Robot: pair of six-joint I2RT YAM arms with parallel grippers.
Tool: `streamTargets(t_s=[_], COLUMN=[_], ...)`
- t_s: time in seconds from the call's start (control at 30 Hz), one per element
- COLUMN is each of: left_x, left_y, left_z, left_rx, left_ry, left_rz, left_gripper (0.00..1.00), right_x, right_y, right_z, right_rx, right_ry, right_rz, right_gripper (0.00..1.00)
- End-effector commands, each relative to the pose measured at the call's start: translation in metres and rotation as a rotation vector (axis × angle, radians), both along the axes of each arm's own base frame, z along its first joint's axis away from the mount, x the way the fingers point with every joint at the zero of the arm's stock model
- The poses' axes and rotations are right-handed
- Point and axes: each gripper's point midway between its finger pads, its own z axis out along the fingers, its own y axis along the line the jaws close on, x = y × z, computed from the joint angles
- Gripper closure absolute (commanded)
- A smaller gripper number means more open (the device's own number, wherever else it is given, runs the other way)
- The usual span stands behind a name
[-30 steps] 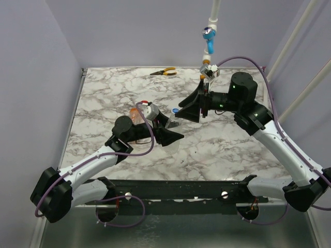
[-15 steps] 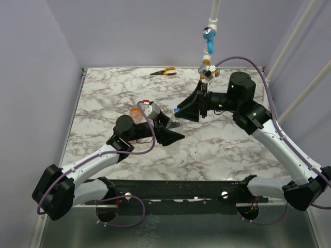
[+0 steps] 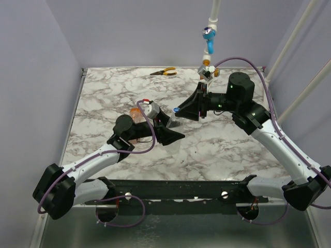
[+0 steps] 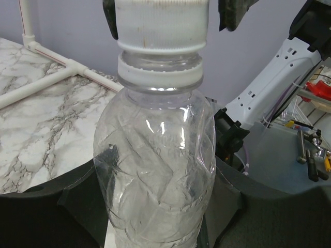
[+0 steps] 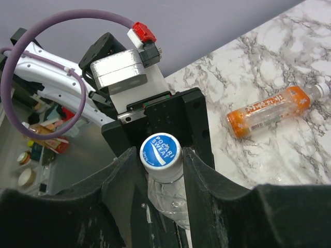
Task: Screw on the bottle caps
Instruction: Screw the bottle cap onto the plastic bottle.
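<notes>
Marble table point(image 3: 222, 150) under lilac walls point(image 3: 129, 31); about mid-table the cap point(image 5: 160, 151), blue on top and white-ribbed at the side, sits on the neck of the clear bottle point(image 4: 155, 170).

The right gripper point(image 5: 161, 157) comes at it from the far right. Its fingers stand on either side of the cap, very close, but I cannot tell whether they pinch it yet. The left gripper point(image 4: 155, 222) is clamped on the bottle's body from the near left.

**Risks, as I judge them**
- The bottle is thin and already creased. Turning the cap may twist or buckle it in the left grip, so that bottle and cap spin together and nothing tightens.
- If the cap sits even slightly askew on the thread, turning could cross-thread it, or lift it off.
- A weak hold on the cap would let the fingers slide round the ribs.
- The two grippers are crowded together, so a wide wrist turn might knock one against the other.

**Counts**
- Bottles: two. The clear one is held. The orange bottle point(image 5: 269, 112) lies on its side on the table to the left, just beyond the left wrist. Its whitish far end is a cap.
- Caps surely seen: two.
- Arms: two.
- Pliers point(image 3: 164, 72): one pair, at the far edge, well apart.
- Valve handles on the white pipe point(image 3: 214, 13), at the far edge just right of centre: two, the blue handle point(image 3: 208, 35) above the orange handle point(image 3: 206, 66).
</notes>
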Motion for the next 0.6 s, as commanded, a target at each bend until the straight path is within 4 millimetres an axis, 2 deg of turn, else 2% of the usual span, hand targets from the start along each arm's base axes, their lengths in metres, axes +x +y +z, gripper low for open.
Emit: streamTargets(t_s=[0.0, 0.27, 0.57], left_x=[0.000, 0.011, 0.053], left_y=[-0.001, -0.003, 0.000], left_z=[0.016, 0.016, 0.015], left_rx=[-0.029, -0.030, -0.008], left_ry=[-0.040, -0.028, -0.038], left_rz=[-0.019, 0.016, 0.222], left_gripper=[0.72, 0.73, 0.73], right_x=[0.004, 0.013, 0.038], right_y=[0.000, -0.004, -0.003], right_z=[-0.007, -0.013, -0.036], right_rx=[-0.010, -0.042, -0.141], right_ry=[0.013, 0.009, 0.018], right_rz=[-0.014, -0.077, -0.258], right_gripper=[0.57, 0.65, 0.68])
